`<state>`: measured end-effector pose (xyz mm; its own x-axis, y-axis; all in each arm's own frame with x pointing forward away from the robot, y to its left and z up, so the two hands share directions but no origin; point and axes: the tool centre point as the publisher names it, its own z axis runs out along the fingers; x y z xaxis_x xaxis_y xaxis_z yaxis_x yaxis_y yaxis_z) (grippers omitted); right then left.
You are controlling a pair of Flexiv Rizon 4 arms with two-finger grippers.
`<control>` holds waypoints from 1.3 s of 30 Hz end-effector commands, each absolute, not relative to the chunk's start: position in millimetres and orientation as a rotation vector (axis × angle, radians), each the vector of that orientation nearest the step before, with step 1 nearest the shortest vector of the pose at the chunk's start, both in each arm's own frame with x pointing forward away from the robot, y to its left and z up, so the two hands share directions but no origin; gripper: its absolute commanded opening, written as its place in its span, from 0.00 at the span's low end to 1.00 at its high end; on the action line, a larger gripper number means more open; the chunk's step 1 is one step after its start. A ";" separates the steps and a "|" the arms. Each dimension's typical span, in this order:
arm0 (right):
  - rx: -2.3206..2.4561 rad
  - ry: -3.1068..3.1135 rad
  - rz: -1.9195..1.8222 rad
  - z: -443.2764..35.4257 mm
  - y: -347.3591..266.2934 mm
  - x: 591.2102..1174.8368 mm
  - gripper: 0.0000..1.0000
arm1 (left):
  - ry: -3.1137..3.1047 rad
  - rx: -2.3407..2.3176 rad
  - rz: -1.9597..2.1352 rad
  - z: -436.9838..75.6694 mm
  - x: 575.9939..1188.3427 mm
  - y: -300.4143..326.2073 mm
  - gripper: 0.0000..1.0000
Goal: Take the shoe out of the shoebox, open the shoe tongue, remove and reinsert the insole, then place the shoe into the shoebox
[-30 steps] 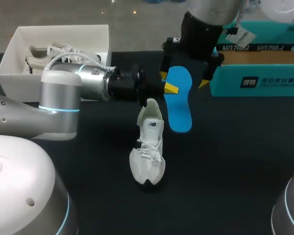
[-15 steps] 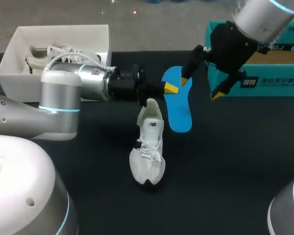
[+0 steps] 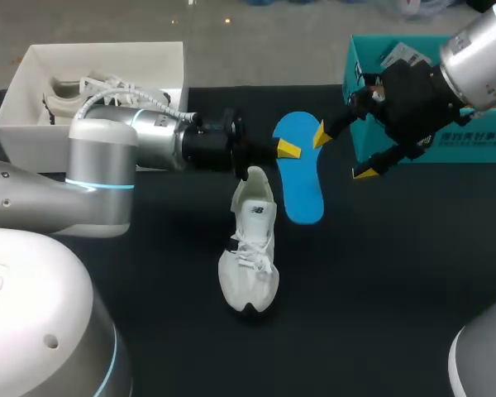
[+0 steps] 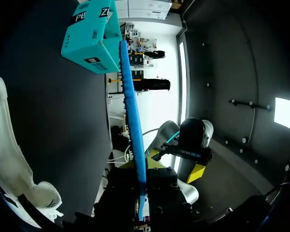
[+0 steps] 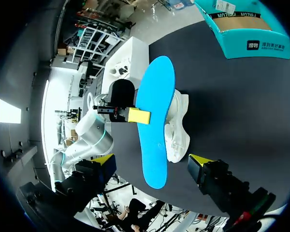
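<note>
Standing nearest on the dark counter [image 3: 380, 273], the white shoe [image 3: 248, 248] rests on its sole, with the toe toward the robot and the laces up. Just behind its heel the left pincer [image 3: 283, 150] is clenched on the blue insole [image 3: 304, 188], with 1 yellow finger pressed on the upper face. The insole is outside the shoe, just beside it. To the right of the insole the right pincer [image 3: 343, 154] is released, its 2 fingers spread and grasping nothing. Farther back, a white shoebox [image 3: 99, 51] holds another shoe [image 3: 70, 98], and a teal box [image 3: 434, 139] sits behind the right pincer.
</note>
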<state>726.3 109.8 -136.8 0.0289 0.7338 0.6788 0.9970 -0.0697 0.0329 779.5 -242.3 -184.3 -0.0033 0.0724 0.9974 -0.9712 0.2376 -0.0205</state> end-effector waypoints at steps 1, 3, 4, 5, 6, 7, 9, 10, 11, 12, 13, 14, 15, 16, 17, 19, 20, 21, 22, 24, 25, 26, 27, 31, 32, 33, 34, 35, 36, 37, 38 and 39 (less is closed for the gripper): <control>-1.629 -1.498 -1.046 -150.8 99.3 725.4 1.00 | -1.271 0.975 1.071 -184.4 779.3 -242.3 0.00; -1.559 -1.436 -1.102 -156.4 96.0 723.6 1.00 | -1.271 0.975 1.071 -184.4 779.3 -242.3 0.00; -1.546 -1.417 -1.107 -159.1 93.9 723.9 1.00 | -1.271 0.975 1.071 -184.4 779.3 -242.3 0.00; -1.540 -1.413 -1.110 -161.5 92.6 724.5 1.00 | -1.271 0.975 1.071 -184.4 779.3 -242.3 0.00; -1.541 -1.407 -1.111 -163.6 91.9 724.6 1.00 | -1.271 0.975 1.071 -184.4 779.3 -242.3 0.00; -1.544 -1.398 -1.115 -165.0 91.6 724.7 1.00 | -1.271 0.975 1.071 -184.4 779.3 -242.3 0.00; -1.541 -1.375 -1.130 -165.8 90.7 725.3 1.00 | -1.271 0.975 1.071 -184.4 779.3 -242.3 0.00; -1.547 -1.354 -1.141 -165.9 89.6 726.8 1.00 | -1.271 0.975 1.071 -184.4 779.3 -242.3 0.00; -1.540 -1.315 -1.158 -165.5 88.1 728.4 1.00 | -1.271 0.975 1.071 -184.4 779.3 -242.3 0.00; -1.533 -1.264 -1.169 -165.0 85.8 730.5 1.00 | -1.271 0.975 1.071 -184.4 779.3 -242.3 0.00; -1.525 -1.211 -1.191 -164.2 82.7 733.3 1.00 | -1.271 0.975 1.071 -184.4 779.3 -242.3 0.00; -1.519 -1.189 -1.201 -163.5 81.5 734.7 1.00 | -1.271 0.975 1.071 -184.4 779.3 -242.3 0.00; -1.519 -1.174 -1.208 -162.2 80.1 737.0 1.00 | -1.271 0.975 1.071 -184.4 779.3 -242.3 0.00; -1.527 -1.179 -1.228 -159.9 79.1 739.5 1.00 | -1.271 0.975 1.071 -184.4 779.3 -242.3 0.00; -1.533 -1.186 -1.234 -158.3 78.8 740.6 1.00 | -1.271 0.975 1.071 -184.4 779.3 -242.3 0.00; -1.580 -1.195 -1.252 -154.4 78.0 743.4 1.00 | -1.271 0.975 1.071 -184.4 779.3 -242.3 0.00; -1.580 -1.195 -1.252 -154.4 78.0 743.4 1.00 | -1.271 0.975 1.071 -184.4 779.3 -242.3 0.00; -1.580 -1.195 -1.252 -154.4 78.0 743.4 1.00 | -1.271 0.975 1.071 -184.4 779.3 -242.3 0.00; -1.580 -1.195 -1.252 -154.4 78.0 743.4 1.00 | -1.271 0.975 1.071 -184.4 779.3 -242.3 0.00; -1.580 -1.195 -1.252 -154.4 78.0 743.4 1.00 | -1.271 0.975 1.071 -184.4 779.3 -242.3 0.00; -1.580 -1.195 -1.252 -154.4 78.0 743.4 1.00 | -1.271 0.975 1.071 -184.4 779.3 -242.3 0.00; -1.580 -1.195 -1.252 -154.4 78.0 743.4 1.00 | -1.271 0.975 1.071 -184.4 779.3 -242.3 0.00; -1.580 -1.195 -1.252 -154.4 78.0 743.4 1.00 | -1.271 0.975 1.071 -184.4 779.3 -242.3 0.00; -1.580 -1.195 -1.252 -154.4 78.0 743.4 1.00 | -1.271 0.975 1.071 -184.4 779.3 -242.3 0.00; -1.580 -1.195 -1.252 -154.4 78.0 743.4 1.00 | -1.271 0.975 1.071 -184.4 779.3 -242.3 0.00; -1.580 -1.195 -1.252 -154.4 78.0 743.4 1.00 | -1.271 0.975 1.071 -184.4 779.3 -242.3 0.00; -1.580 -1.195 -1.252 -154.4 78.0 743.4 1.00 | -1.271 0.975 1.071 -184.4 779.3 -242.3 0.00; -1.580 -1.195 -1.252 -154.4 78.0 743.4 1.00 | -1.271 0.975 1.071 -184.4 779.3 -242.3 0.00; -1.580 -1.195 -1.252 -154.4 78.0 743.4 1.00 | -1.271 0.975 1.071 -184.4 779.3 -242.3 0.00; -1.529 -1.155 -1.270 -158.5 77.8 744.0 1.00 | -1.271 0.975 1.071 -184.4 779.3 -242.3 0.00; -1.497 -1.115 -1.285 -162.1 77.3 745.9 1.00 | -1.271 0.975 1.071 -184.4 779.3 -242.3 0.00; -1.493 -1.124 -1.277 -165.6 76.5 747.6 1.00 | -1.271 0.975 1.071 -184.4 779.3 -242.3 0.00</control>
<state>743.9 76.8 -152.5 0.0871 0.1713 0.9814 0.9674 -0.2498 -0.0423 779.5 -242.3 -184.3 -0.0033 0.0724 0.9974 -0.9711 0.2376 -0.0205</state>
